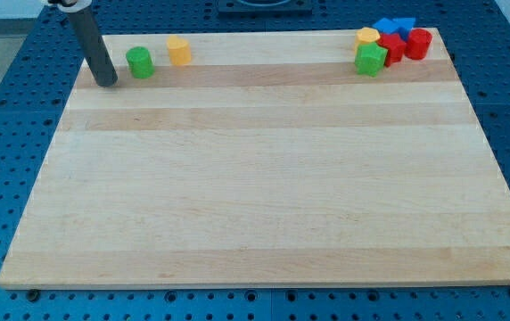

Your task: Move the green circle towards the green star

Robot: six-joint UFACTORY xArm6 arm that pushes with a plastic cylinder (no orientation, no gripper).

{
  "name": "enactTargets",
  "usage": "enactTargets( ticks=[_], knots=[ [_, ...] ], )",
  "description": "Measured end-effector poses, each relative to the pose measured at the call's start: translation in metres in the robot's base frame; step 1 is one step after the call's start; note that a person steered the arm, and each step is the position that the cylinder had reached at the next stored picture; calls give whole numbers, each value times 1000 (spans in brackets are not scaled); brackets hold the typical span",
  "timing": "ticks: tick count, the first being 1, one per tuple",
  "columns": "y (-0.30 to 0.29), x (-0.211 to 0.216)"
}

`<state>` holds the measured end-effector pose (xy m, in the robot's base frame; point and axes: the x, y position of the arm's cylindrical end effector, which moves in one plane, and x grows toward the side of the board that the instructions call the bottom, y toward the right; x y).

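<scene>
My tip (106, 83), a bare rod with no gripper to open, rests just left of the green circle (139, 61). It looks light, rigid, slippery; push its left side toward the far-right green star (371, 60).

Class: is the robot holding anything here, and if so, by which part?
Nothing is held. My tip rests on the board just left of the green circle, apart from it.

Wooden desk (264, 196): green circle (139, 61), yellow block (178, 50) top left; block cluster (389, 45) top right.
</scene>
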<state>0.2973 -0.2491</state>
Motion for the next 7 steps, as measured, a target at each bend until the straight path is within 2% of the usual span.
enactTargets(
  ticks=[4, 7],
  knots=[
    [48, -50],
    [97, -55]
  ],
)
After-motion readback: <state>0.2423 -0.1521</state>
